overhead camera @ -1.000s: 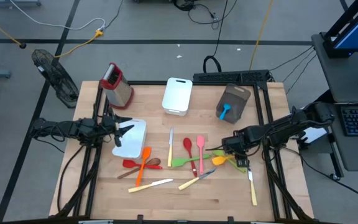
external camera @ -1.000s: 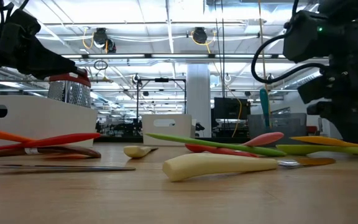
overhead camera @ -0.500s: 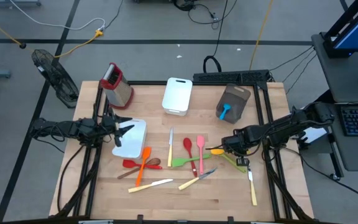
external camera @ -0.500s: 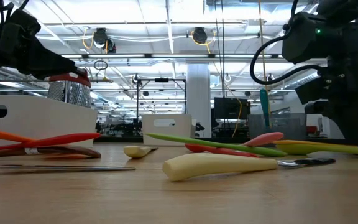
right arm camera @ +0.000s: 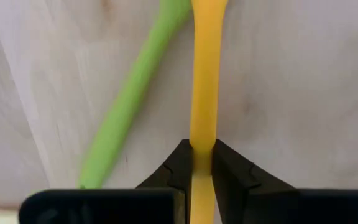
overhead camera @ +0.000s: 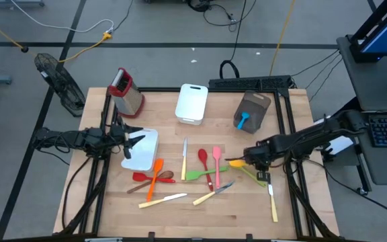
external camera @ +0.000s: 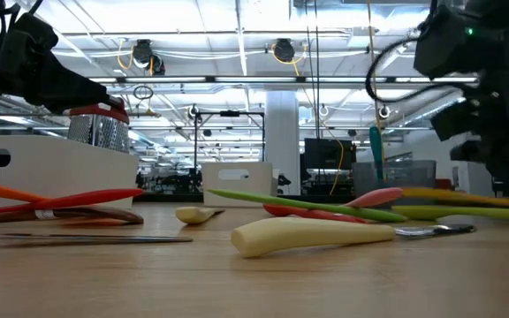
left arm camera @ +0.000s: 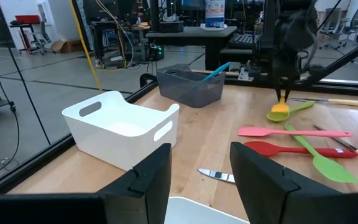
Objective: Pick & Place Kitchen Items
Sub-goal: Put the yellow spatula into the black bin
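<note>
Since a second ago the right hand (right arm camera: 202,163) has closed on the handle of the yellow spoon (overhead camera: 236,163) and lifted it a little off the wooden desk (overhead camera: 180,215), beside a green spatula (right arm camera: 129,99). The left hand (left arm camera: 201,171) waits half open over a white tub (overhead camera: 142,149); the other kitchen items (overhead camera: 180,176) lie scattered mid-desk. Beyond the smooth plank surface, the low view shows a bright hall.

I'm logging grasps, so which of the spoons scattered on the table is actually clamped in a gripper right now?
The yellow spoon: the right gripper is shut on its handle. The green utensil beside it, and the red and orange ones, lie loose.
</note>
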